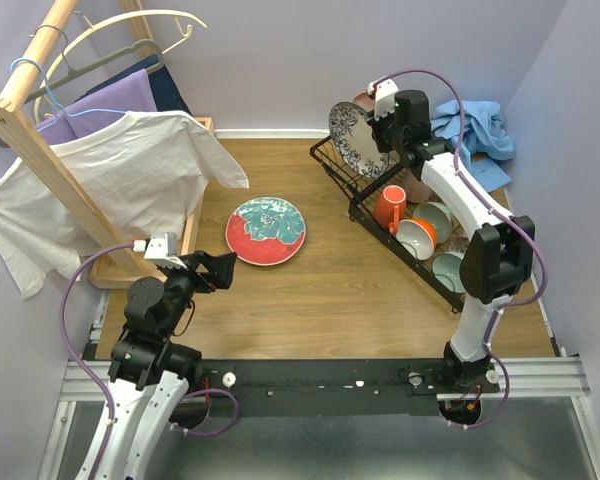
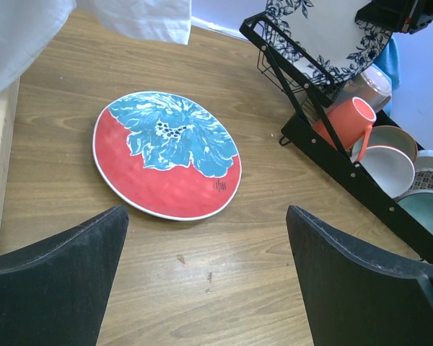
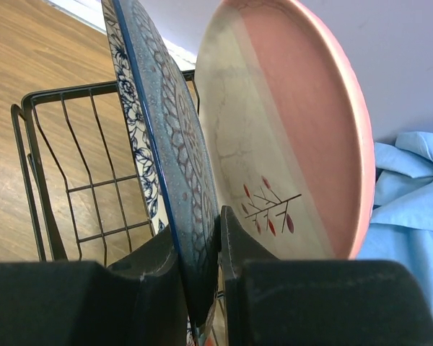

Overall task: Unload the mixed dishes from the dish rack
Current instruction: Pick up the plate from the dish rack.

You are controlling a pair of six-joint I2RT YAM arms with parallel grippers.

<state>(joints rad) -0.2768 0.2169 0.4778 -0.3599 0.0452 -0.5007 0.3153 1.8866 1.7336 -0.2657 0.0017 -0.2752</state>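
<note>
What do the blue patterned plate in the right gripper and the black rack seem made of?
Blue patterned plate, pinched by the right gripper: probably glazed ceramic, speckled painted face and thick rim. Dish rack: thin rods, even black coat, likely coated metal wire.

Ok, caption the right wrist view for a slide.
Right claw grips the blue-patterned ceramic plate; pink-and-cream leaf-sprig plate stands beside it.

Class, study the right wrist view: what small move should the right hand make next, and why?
Probably lift straight up. The right hand pinches the rim of the blue patterned plate, standing in the dish rack, with the pink-and-cream plate close beside it; a vertical pull likely avoids knocking it.
</note>
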